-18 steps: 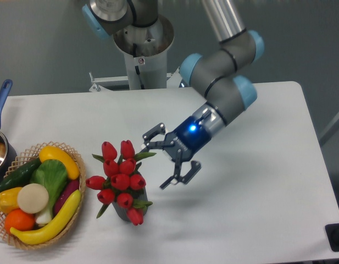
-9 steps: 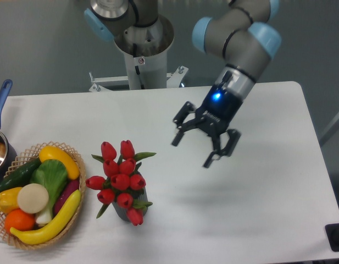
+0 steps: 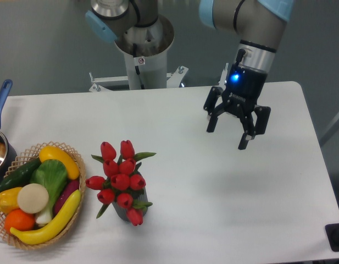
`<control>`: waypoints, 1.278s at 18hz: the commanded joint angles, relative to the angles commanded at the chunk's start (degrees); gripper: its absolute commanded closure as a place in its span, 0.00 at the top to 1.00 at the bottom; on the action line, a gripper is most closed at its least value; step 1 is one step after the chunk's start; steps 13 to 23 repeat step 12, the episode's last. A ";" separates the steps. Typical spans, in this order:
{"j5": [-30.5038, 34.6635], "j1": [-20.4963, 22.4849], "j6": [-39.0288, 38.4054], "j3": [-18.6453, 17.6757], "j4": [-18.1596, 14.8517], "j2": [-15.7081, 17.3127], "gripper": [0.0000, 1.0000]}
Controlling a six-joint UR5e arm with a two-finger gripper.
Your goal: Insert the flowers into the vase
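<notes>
The flowers (image 3: 121,179), a bunch of red tulips with green leaves, stand upright in the vase (image 3: 124,212). Only a dark sliver of the vase shows beneath the buds, left of the table's middle near the front. My gripper (image 3: 228,138) hangs open and empty above the right part of the table, fingers pointing down. It is far to the right of the flowers and higher up, touching nothing.
A woven basket (image 3: 76,217) of toy vegetables and fruit sits at the front left, close to the flowers. A pot with a blue handle (image 3: 1,99) stands at the left edge. The robot base (image 3: 142,49) rises behind the table.
My gripper has drawn away from the flowers, moving right and back while turning its fingers downward. It stayed open. The flowers have not moved.
</notes>
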 joint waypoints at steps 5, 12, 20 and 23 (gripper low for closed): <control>3.37 0.53 6.44 3.08 -5.99 0.09 1.00; 3.37 0.26 6.10 3.26 -5.81 0.09 1.00; 3.37 0.26 6.10 3.26 -5.81 0.09 1.00; 3.37 0.26 6.10 3.26 -5.81 0.09 1.00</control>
